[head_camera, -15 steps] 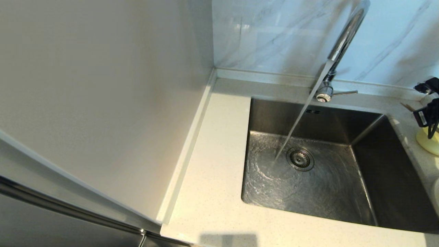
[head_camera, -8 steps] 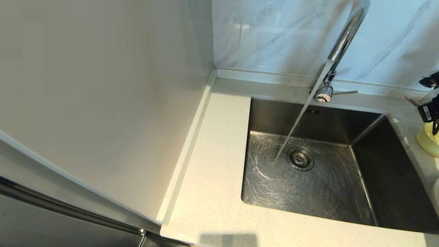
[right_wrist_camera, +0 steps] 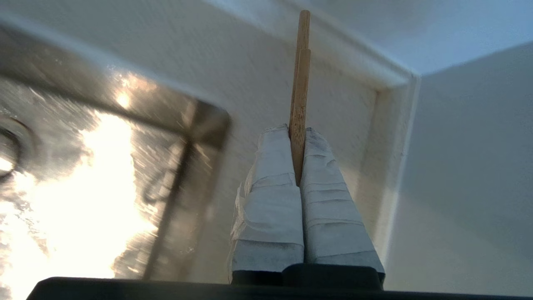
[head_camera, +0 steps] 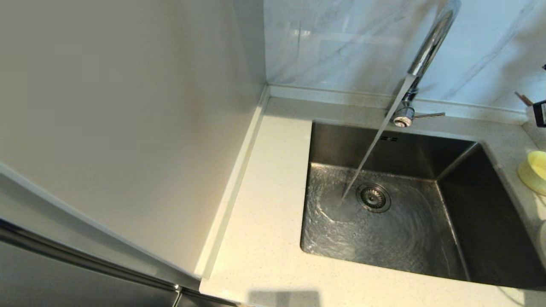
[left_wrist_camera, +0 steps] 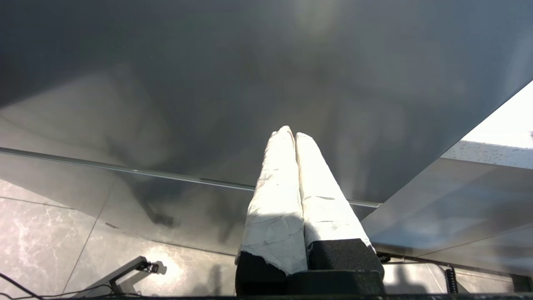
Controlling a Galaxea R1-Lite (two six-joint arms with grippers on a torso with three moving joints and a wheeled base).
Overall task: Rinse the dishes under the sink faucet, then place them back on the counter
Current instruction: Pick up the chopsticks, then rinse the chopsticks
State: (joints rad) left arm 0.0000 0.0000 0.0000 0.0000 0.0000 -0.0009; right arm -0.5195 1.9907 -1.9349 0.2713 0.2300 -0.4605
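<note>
My right gripper [right_wrist_camera: 296,130] is shut on the thin light-wood chopsticks [right_wrist_camera: 300,83], which stick out past its fingertips above the counter by the sink's corner. In the head view only an edge of that gripper [head_camera: 541,113] and a chopstick end [head_camera: 524,99] show at the far right. The pale-yellow bowl [head_camera: 533,170] sits on the counter [head_camera: 264,204] right of the sink. The chrome faucet [head_camera: 428,47] is running, and its stream lands beside the drain. A pale sliver at the right edge [head_camera: 543,238] may be the plate. My left gripper [left_wrist_camera: 291,132] is shut, holds nothing and is parked low by a dark panel.
The steel sink [head_camera: 490,204] holds swirling water around its round strainer [head_camera: 373,197]. The faucet's lever [head_camera: 428,115] points right. A tall pale panel [head_camera: 128,128] walls off the counter's left side, and the marble wall stands behind.
My right gripper has risen and drawn back to the right, off the bowl, taking the chopsticks with it. It has nearly left the head view. Water keeps running.
</note>
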